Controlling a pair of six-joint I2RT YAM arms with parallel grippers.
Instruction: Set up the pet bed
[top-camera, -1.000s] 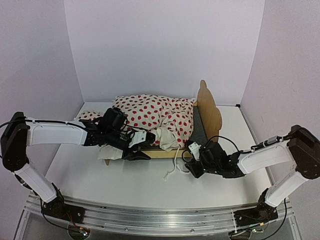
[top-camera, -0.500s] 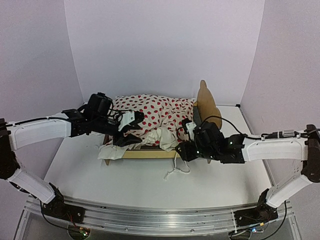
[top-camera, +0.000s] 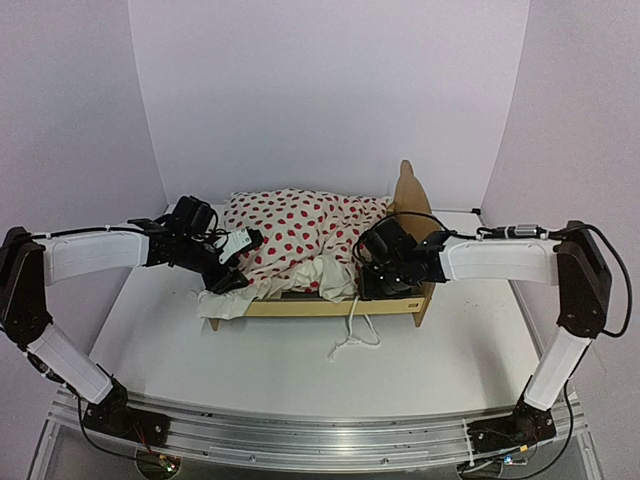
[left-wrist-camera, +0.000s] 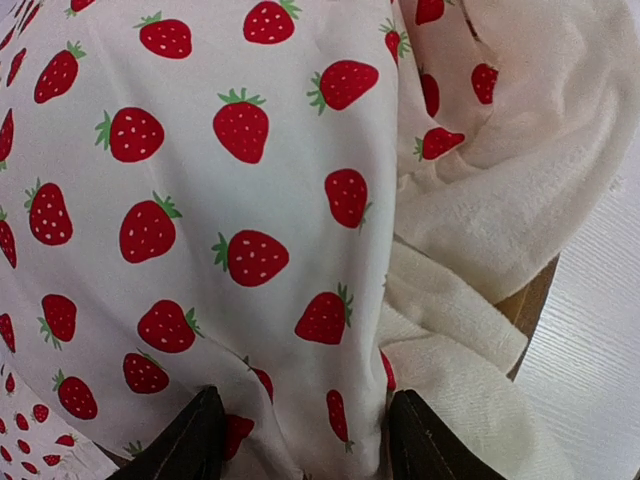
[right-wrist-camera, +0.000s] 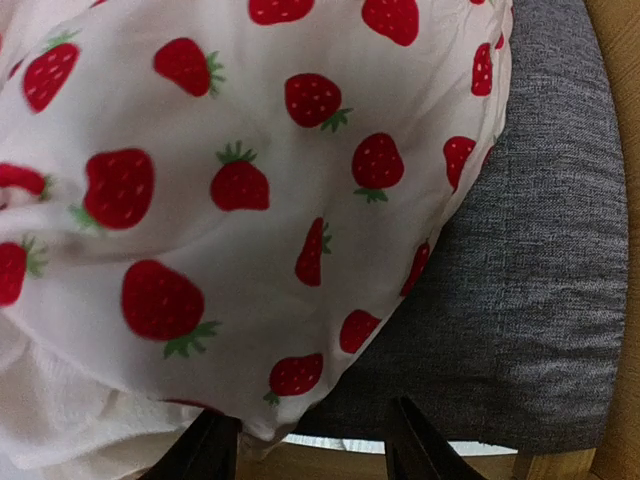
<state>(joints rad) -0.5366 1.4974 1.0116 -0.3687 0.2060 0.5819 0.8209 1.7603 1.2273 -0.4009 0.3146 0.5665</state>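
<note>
The pet bed (top-camera: 300, 307), light plywood with a wavy headboard (top-camera: 408, 195), stands mid-table under a heaped strawberry-print blanket (top-camera: 300, 225). My left gripper (top-camera: 232, 270) hovers at the bed's left end. In the left wrist view it (left-wrist-camera: 305, 450) is open, and a fold of blanket (left-wrist-camera: 200, 200) bulges between its fingers (left-wrist-camera: 190, 440). My right gripper (top-camera: 375, 275) is over the headboard end. There it (right-wrist-camera: 310, 450) is open above the blanket's edge (right-wrist-camera: 250, 200), the grey felt base (right-wrist-camera: 540, 280) and the front rail (right-wrist-camera: 330, 465).
The blanket's cream ruffle (top-camera: 225, 303) spills over the bed's front left corner onto the white table (top-camera: 280, 370). A white cord (top-camera: 352, 335) trails on the table in front of the bed. Walls close in behind and at both sides.
The left arm has moved sideways to the bed's left end, and the right arm up over the headboard end. Both pairs of jaws have opened wider.
</note>
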